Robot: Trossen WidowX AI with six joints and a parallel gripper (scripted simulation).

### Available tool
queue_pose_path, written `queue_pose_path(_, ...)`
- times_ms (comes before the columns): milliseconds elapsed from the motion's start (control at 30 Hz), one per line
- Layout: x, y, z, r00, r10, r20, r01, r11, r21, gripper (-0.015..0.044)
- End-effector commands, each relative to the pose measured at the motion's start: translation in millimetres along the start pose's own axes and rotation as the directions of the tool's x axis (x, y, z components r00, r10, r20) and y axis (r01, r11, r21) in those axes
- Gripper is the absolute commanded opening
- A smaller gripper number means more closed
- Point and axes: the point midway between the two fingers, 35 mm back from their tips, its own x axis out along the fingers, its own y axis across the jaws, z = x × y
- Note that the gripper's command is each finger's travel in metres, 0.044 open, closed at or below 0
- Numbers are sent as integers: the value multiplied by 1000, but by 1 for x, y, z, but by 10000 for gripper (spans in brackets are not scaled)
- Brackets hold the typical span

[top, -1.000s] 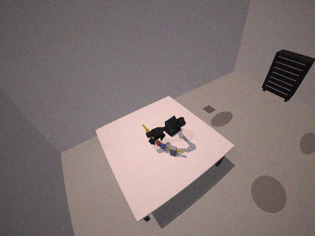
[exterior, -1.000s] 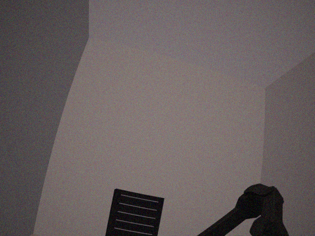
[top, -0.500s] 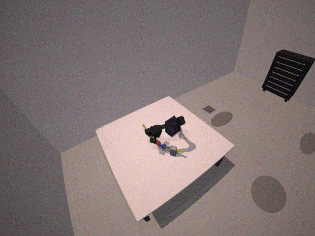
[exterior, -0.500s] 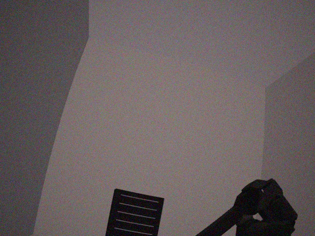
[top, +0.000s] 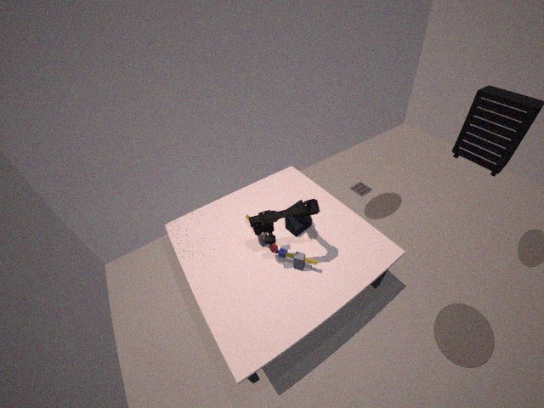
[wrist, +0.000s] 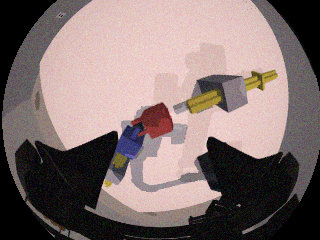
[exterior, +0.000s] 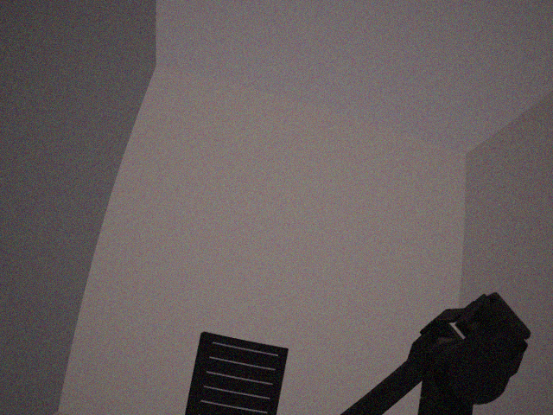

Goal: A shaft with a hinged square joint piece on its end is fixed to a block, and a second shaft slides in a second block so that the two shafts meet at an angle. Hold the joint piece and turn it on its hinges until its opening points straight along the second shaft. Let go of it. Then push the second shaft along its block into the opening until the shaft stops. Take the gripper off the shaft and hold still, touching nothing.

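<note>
The gripper [top: 269,239] [wrist: 164,139] is wide open, its two fingers well apart with nothing held between them. In the wrist view the red joint piece [top: 274,247] [wrist: 157,121] sits between the fingertips and slightly beyond them, nearer the finger at picture left. The blue hinge part [top: 282,252] [wrist: 130,143] joins it just beside that finger. Behind the hinge, the fixed shaft [top: 290,255] [wrist: 119,160] shows as a short yellow length, and its grey block [top: 300,260] [wrist: 116,175] is partly hidden by the same finger. Beyond the fingertips, toward upper picture right, lies the sliding shaft [top: 247,217] [wrist: 204,102], yellow with a grey tip [wrist: 180,107], running through the second block [top: 263,240] [wrist: 235,95]. A yellow collar [wrist: 258,80] is on the shaft on the far side of that block from the joint piece. The grey tip is outside the joint piece, with a gap between them; the joint piece looks roughly in line with this shaft, but its opening is too hard to make out to tell exactly. The arm [top: 286,213] [exterior: 379,388] reaches back from the gripper toward its black base [top: 298,224] on the pale table [top: 228,280] [wrist: 100,75].
</note>
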Motion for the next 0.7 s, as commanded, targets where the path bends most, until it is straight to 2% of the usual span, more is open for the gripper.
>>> queue_pose_path(0, -11, 0, -1, 1000, -11, 3, 11, 992, -124, 440)
queue_pose_path(333, -42, 0, -8, 1000, -24, 2, 23, 893, -449, 440)
queue_pose_path(667, -43, -1, -8, 1000, -17, 2, 16, 893, -450, 440)
